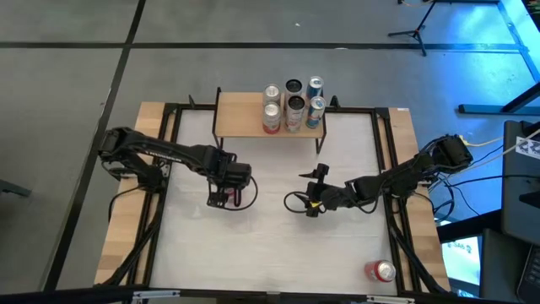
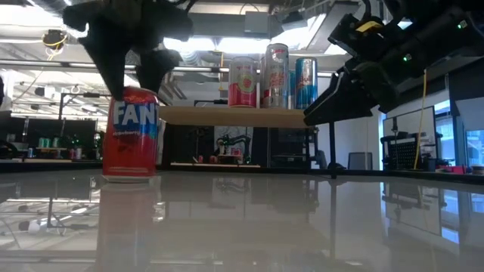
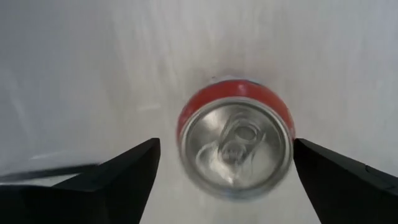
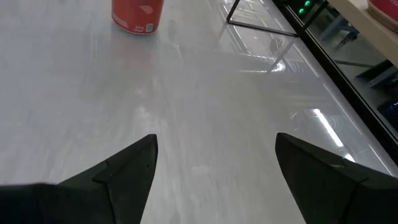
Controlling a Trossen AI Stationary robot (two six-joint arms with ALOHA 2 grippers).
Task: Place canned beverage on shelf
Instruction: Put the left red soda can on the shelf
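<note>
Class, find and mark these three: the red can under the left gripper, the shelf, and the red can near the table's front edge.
red can under the left gripper [image 3: 235, 144]: left wrist view, silver lid.
shelf [image 1: 240, 121]: high view, bare wood board.
red can near the front edge [image 1: 379, 270]: high view, its side.

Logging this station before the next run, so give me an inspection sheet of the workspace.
Surface: white table, glossy.
Job's things: shelf at the far edge carries six cans; red can upright on the table; second red can standing near the front right corner.
Clutter: nothing seen.
Grippers: left gripper open above the upright red can; right gripper open, empty, mid-table.
Cables: cable looped at the right arm.
Surroundings: stands, screens.
</note>
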